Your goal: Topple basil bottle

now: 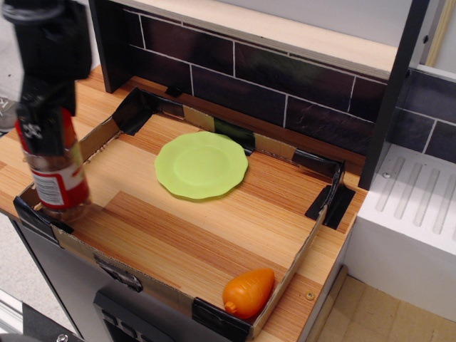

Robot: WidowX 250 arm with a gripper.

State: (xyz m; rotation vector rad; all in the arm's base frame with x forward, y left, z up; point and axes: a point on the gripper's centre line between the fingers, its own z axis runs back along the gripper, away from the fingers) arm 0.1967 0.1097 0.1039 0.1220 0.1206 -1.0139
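Arm's showing only at the top-left corner of the frame, motion-blurred. Housing is reading as matte black, boxy, wider up top and stepping down to a narrower black section below. Gripper (34, 132) end is black too, slim and vertical, carrying a small white marking on its face, roughly an X or cross pattern with light specks around it; blur is smearing the detail, so can't resolve whether it's a printed marker or screw heads. No cables or fasteners resolving at this sharpness. Surface is looking plastic-like, no gloss highlights. Fingers aren't separating visually from the body; all one dark mass.
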